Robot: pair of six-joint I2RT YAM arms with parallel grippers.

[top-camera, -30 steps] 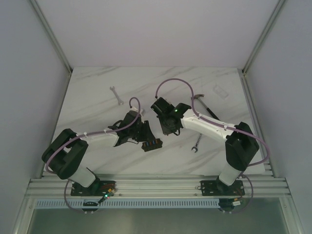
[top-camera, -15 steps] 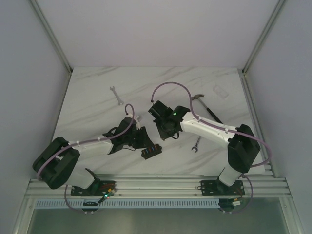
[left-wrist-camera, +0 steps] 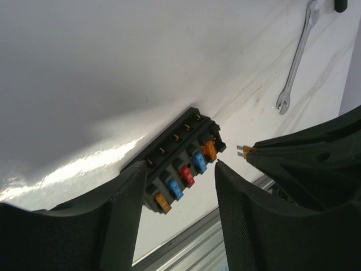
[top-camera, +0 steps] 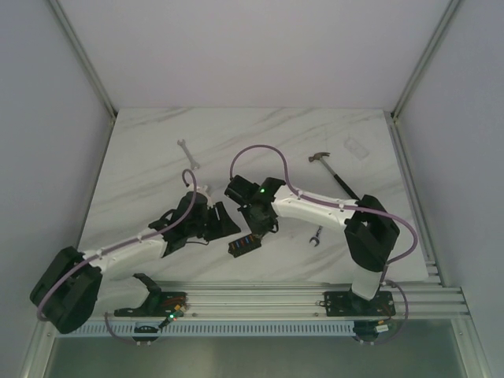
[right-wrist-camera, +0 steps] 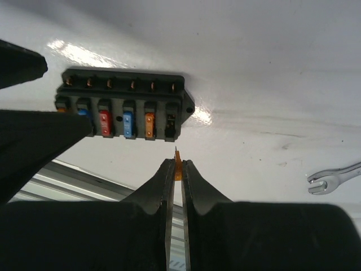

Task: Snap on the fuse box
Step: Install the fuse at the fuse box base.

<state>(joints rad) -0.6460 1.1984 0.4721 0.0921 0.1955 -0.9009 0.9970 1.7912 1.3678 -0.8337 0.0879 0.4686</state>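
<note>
The fuse box (top-camera: 245, 245) lies flat on the marble table near its front edge, a black block with orange, blue and red fuses in a row (left-wrist-camera: 180, 164) (right-wrist-camera: 121, 107). Its slot at the end nearest my right gripper is empty. My left gripper (top-camera: 224, 225) (left-wrist-camera: 178, 168) is open, its fingers spread just above the box's long side, not pressing it. My right gripper (top-camera: 263, 230) (right-wrist-camera: 177, 165) is shut on a tiny orange fuse (right-wrist-camera: 178, 167), blades pointing at the empty end slot, a short gap away. The left wrist view shows that fuse (left-wrist-camera: 246, 151) too.
One small wrench (top-camera: 316, 235) (right-wrist-camera: 333, 178) (left-wrist-camera: 293, 68) lies right of the box, another wrench (top-camera: 187, 153) at the back left. A hammer (top-camera: 335, 173) and a clear plastic piece (top-camera: 357, 148) sit at the back right. The aluminium rail (top-camera: 252, 299) runs along the near edge.
My left arm has drawn back left and up and its jaws have widened, letting go of the fuse box, which now rests a little nearer the front edge. The right gripper has come left and down towards it.
</note>
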